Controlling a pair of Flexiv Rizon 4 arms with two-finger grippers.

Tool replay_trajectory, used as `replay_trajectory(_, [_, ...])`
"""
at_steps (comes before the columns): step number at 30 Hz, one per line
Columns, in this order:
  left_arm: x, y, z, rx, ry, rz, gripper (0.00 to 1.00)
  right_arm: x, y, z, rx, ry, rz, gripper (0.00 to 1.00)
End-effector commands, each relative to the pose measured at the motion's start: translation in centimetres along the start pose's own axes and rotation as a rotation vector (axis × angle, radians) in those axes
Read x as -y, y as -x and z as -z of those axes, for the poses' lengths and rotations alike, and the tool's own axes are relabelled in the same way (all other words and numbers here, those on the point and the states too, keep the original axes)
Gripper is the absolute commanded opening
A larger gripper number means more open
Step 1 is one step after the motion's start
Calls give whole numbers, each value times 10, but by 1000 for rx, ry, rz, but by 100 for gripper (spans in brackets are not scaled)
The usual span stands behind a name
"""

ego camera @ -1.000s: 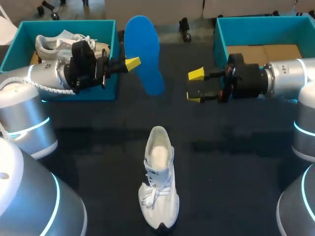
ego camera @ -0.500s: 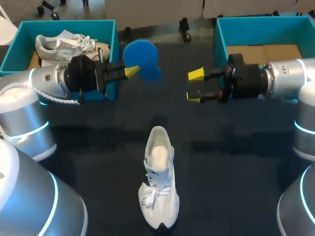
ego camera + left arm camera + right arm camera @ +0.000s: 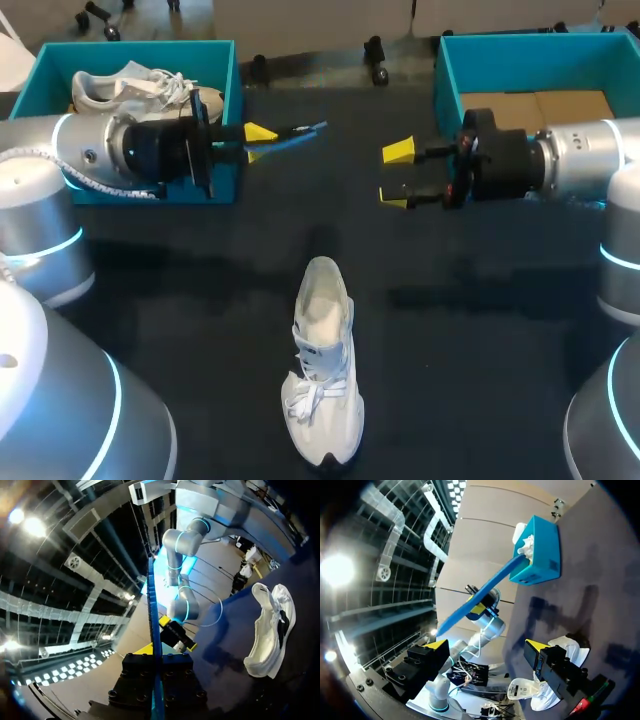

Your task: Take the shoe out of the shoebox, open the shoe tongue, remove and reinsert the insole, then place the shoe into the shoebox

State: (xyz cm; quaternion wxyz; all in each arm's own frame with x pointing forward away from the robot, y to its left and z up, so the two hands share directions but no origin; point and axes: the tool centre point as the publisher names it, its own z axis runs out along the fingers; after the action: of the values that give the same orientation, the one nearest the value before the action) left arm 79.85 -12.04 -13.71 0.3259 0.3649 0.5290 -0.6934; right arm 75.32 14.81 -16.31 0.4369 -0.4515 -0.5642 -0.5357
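A white shoe (image 3: 322, 375) lies on the dark table's near middle, toe toward me, its opening empty. My left gripper (image 3: 262, 133) is shut on one side edge of the blue insole (image 3: 297, 136), held steeply tilted above the table and seen edge-on. In the left wrist view the insole (image 3: 154, 615) runs as a thin blue line straight out from between the fingers, the shoe (image 3: 270, 630) off to one side. My right gripper (image 3: 397, 172) stands open facing the insole, a short gap away. In its wrist view the insole (image 3: 480, 597) hangs ahead of the open gripper (image 3: 486, 647).
A teal shoebox (image 3: 215, 70) at the back left holds a second white shoe (image 3: 140, 88). Another teal box (image 3: 445, 75) at the back right has cardboard in its bottom, and my right arm lies across its front.
My left wrist has rolled, turning the insole from broad face up to steeply tilted and edge-on, and it has sunk slightly. The right arm and the shoe have not moved.
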Motion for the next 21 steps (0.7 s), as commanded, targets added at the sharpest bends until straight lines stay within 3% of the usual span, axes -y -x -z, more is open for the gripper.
replay_trajectory(1, [-7,-2,5,-348,-53,-963,0,0,1,-2,0,1,0,100])
replay_trajectory(6, [-11,-4,5,-440,-37,-1026,0,0,1,-2,0,1,0,100])
replay_trajectory(21, [-15,-9,2,-468,-20,-1035,0,0,1,-2,0,1,0,100])
